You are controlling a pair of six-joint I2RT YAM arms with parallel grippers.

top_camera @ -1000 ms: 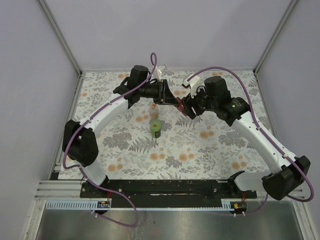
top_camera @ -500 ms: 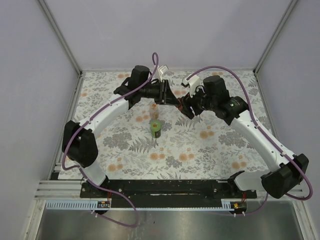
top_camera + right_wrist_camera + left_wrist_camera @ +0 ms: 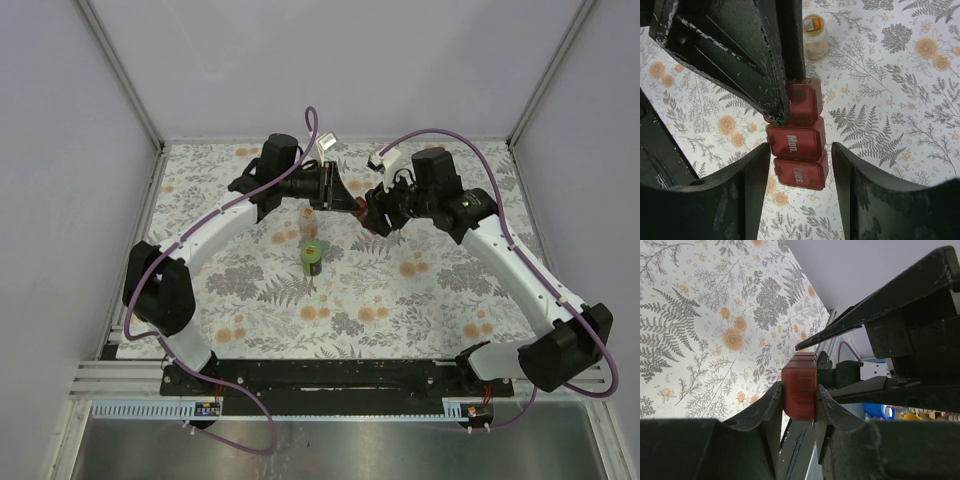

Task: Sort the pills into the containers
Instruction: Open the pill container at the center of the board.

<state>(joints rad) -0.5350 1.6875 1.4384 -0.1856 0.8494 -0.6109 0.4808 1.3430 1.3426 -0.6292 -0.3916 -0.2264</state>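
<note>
My left gripper [image 3: 799, 407] is shut on one end of the dark-red pill box [image 3: 799, 386] and holds it in the air over the cloth. In the right wrist view the box [image 3: 796, 140] shows closed lids marked "Mon." and "Tues.". My right gripper [image 3: 800, 172] is open, its fingers on either side of the box's free end, apart from it. In the top view both grippers meet at the box [image 3: 357, 208]. The green bottle [image 3: 313, 258] and the smaller pale-and-orange bottle [image 3: 309, 228] stand upright on the cloth below. No pills show.
The flowered cloth [image 3: 420, 290] covers the table. The pale bottle also shows in the right wrist view [image 3: 815, 37]. Grey walls and metal frame posts [image 3: 120, 70] stand around the table. The arm bases sit on a black rail [image 3: 330, 375] at the near edge.
My right gripper has turned a little almost in place, closing in on the pill box held by my left gripper. The left arm and the bottles have stayed put.
</note>
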